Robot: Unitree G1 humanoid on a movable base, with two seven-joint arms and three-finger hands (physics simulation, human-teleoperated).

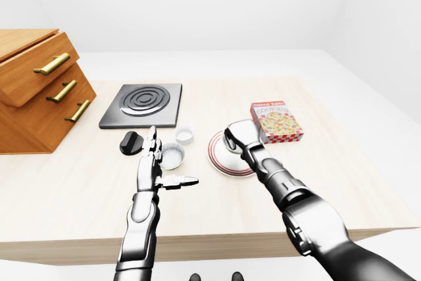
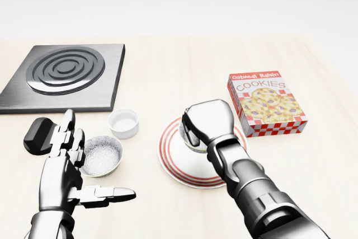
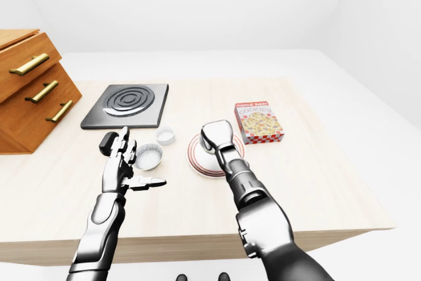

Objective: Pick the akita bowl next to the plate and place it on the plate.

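Here the desk [image 2: 179, 65] carries the plate [image 2: 176, 166] at lower centre of the head view; the right hand [image 2: 206, 122] hangs clenched directly over it, gripping a bowl [image 2: 191, 141] barely visible beneath.

Right hand [image 2: 204, 124]: covers plate [image 2: 173, 163] centre and anything held. Drawer cabinet [image 1: 33, 90]: cut by left edge. Box [image 2: 267, 103] print: partly illegible.
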